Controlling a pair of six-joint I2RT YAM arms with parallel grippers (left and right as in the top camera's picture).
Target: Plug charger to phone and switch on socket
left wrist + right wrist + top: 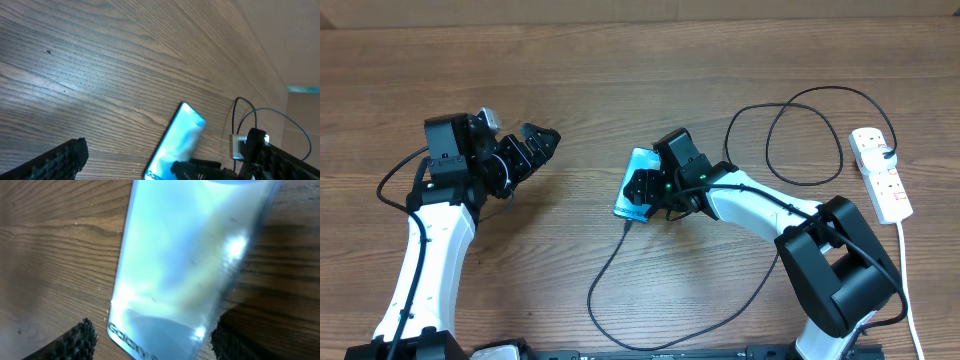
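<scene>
Phone (185, 255) looked slim, stiff, slippery; right gripper (155, 340) straddled its long edges, jaws unclamped; left gripper (542, 140) gaped empty.

The surface (620, 60) is wood grain, matt with a faint sheen. The phone (185, 265) has a smooth, glossy screen showing bright glare spots. My right fingers (79, 341) carry black, rough-textured pads. The socket (880, 175) is smooth white plastic.
</scene>
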